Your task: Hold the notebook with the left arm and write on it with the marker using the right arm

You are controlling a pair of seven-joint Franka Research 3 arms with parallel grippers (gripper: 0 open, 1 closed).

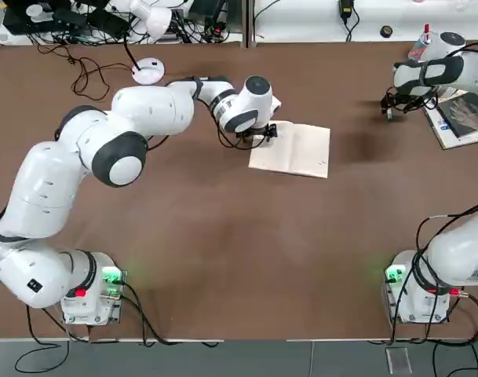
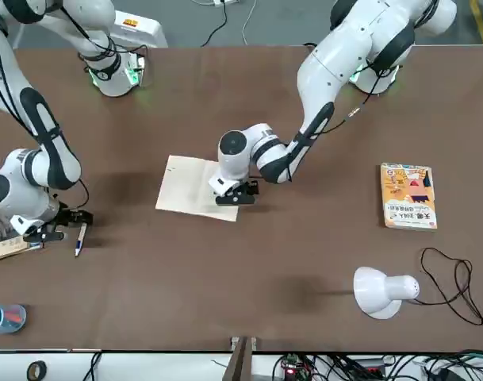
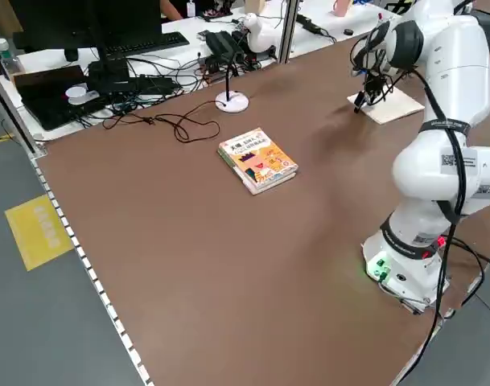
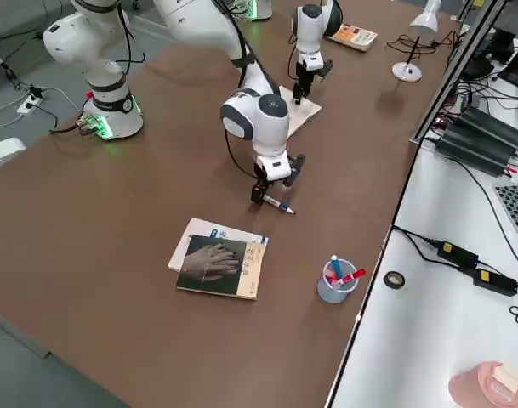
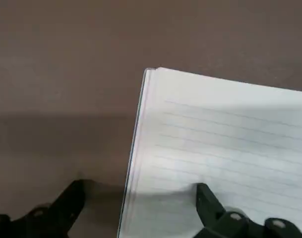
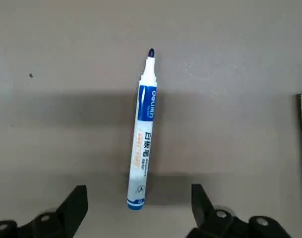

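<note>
Right wrist view shows the marker [image 6: 143, 134] uncapped, lying flat on the surface [image 6: 230, 74] between the right jaws [image 6: 138, 208], spread wide and empty. In the top view's upper centre, the left arm [image 1: 144, 118] reaches over, its jaws [image 1: 257, 137] released, straddling the notebook's [image 1: 297, 149] left edge.

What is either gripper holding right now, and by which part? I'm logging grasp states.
Nothing. The right gripper is open above the marker lying on the table; the left gripper is open, straddling the notebook edge.
</note>
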